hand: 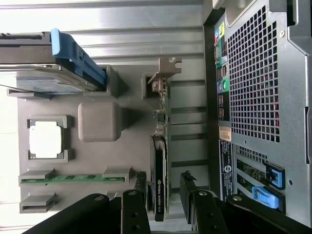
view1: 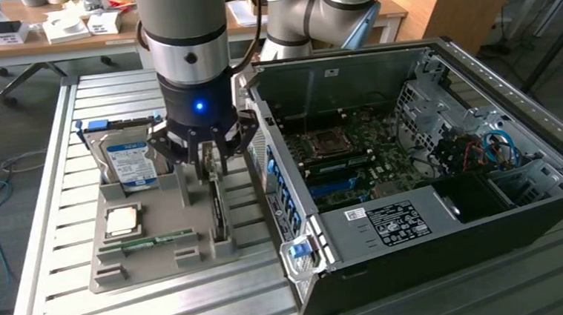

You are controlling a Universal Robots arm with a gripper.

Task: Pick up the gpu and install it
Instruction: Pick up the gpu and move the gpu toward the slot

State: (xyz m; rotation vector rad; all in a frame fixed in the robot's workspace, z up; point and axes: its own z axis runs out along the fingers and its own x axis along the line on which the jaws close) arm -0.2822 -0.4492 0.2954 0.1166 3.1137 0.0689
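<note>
The hand (view1: 205,157) hangs part open over the gpu (view1: 217,206), one finger on each side. The gpu stands edge-on in the tray (view1: 171,210) on the desk (view1: 173,310), beside the open case (view1: 386,224).

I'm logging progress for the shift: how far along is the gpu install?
Nothing is finished: the gpu stands edge-on in its slot of the gray tray. In hand: the gripper is low over it, open, one finger each side of the card, not clamped. Left: lifting it and seating it in the open computer case.
</note>
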